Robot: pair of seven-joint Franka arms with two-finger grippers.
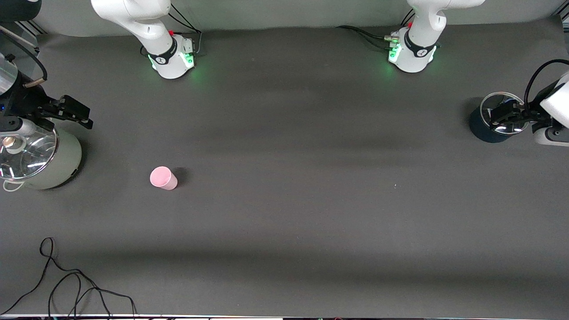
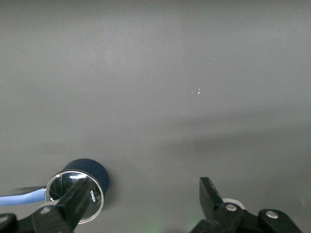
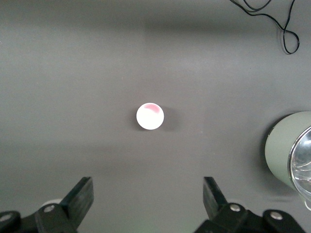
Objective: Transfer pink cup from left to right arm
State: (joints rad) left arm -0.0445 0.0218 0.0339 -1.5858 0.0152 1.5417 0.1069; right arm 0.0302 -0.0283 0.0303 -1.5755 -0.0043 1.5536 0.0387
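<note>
The pink cup [image 1: 163, 178] stands on the grey table toward the right arm's end, beside the pale green pot and untouched. In the right wrist view the cup [image 3: 149, 116] shows from above, well clear of the fingers. My right gripper [image 1: 71, 112] [image 3: 147, 182] is open and empty, up over the green pot's edge. My left gripper [image 1: 506, 116] [image 2: 145, 183] is open and empty, over the dark blue pot at the left arm's end of the table.
A pale green pot with a glass lid [image 1: 53, 164] [image 3: 284, 145] stands at the right arm's end. A dark blue glass-lidded pot [image 1: 482, 131] [image 2: 92, 170] stands at the left arm's end. A black cable [image 1: 66, 284] [image 3: 272, 19] lies near the front edge.
</note>
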